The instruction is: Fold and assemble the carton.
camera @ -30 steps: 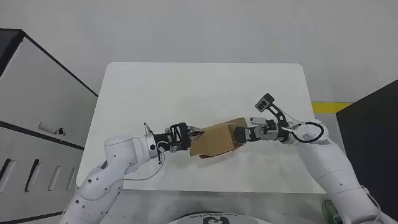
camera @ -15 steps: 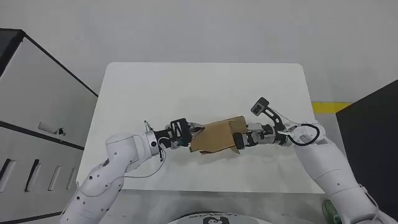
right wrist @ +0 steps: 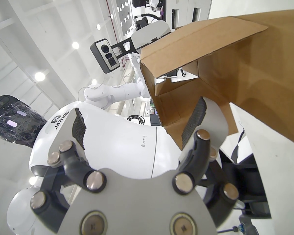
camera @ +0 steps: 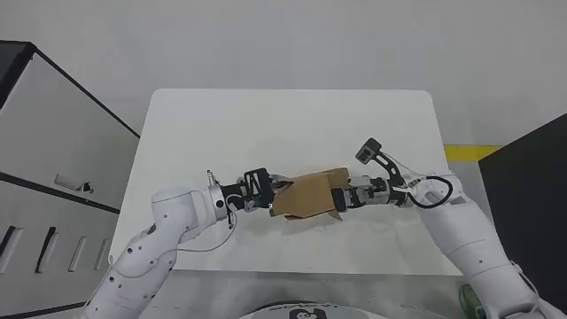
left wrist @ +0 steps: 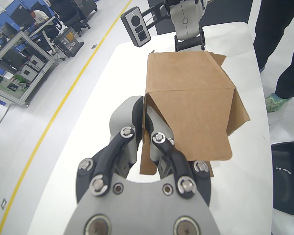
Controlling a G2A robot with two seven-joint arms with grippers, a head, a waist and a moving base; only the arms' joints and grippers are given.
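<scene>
Left of centre in the top view, the left gripper (camera: 267, 188) is clamped on the carton's left edge. The brown cardboard carton (camera: 310, 197) sits lower centre over the white table (camera: 266, 124), its long axis running left to right between the arms. At its right end the right gripper (camera: 339, 199) is spread wide, with one finger (right wrist: 198, 121) touching a flap. The carton's faces are plain and carry no label.

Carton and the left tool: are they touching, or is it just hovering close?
Touching. The left wrist view shows the left tool shut on the edge of a carton flap, with cardboard pinched between its two sides.
</scene>
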